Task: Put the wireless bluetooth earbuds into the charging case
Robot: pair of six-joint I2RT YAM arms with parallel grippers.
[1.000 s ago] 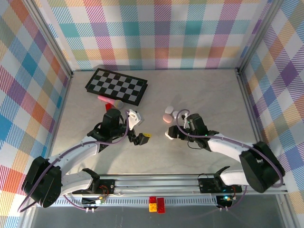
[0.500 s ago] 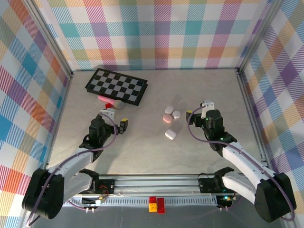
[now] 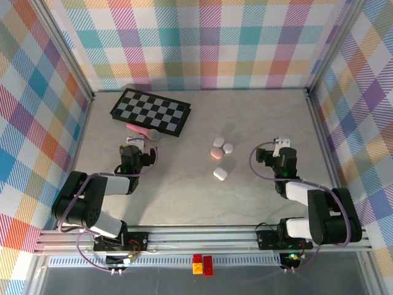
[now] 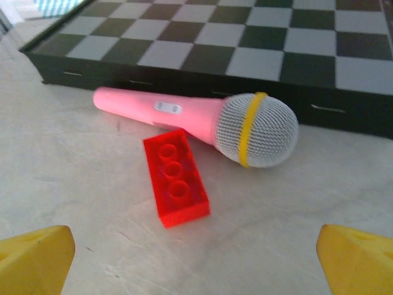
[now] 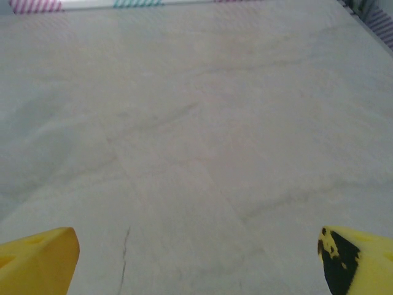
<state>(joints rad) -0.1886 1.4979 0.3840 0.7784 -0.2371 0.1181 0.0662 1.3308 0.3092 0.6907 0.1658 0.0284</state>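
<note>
Presently, four pebble-shaped charging cases (image 3: pixel 218 141) are recorded near the middle of the table (image 3: pixel 184 203). Two white ones and a pink case (image 3: pixel 216 152) are clustered together, touching or nearly so. A lone white case (image 3: pixel 221 174) is set a little nearer the arms. Each presents as a closed rounded shell, so the contents cannot be told. The wireless bluetooth earbuds are too small to be made out from above, and whether any are seated inside cannot be told.

The left gripper (image 4: pixel 195 261) is held wide, its yellow fingertips at the lower corners of its wrist view. Nothing is held or touched between them. A red brick (image 4: pixel 176 178), a pink microphone (image 4: pixel 202 120) and the edge of a chessboard (image 4: pixel 245 37) lie ahead of it. The right gripper (image 5: pixel 196 258) is likewise spread wide and empty over bare table.

Both arms are folded low at their own sides. The left gripper (image 3: pixel 131 147) is aimed at the microphone, and the right gripper (image 3: pixel 279 146) is kept apart from the cases.
</note>
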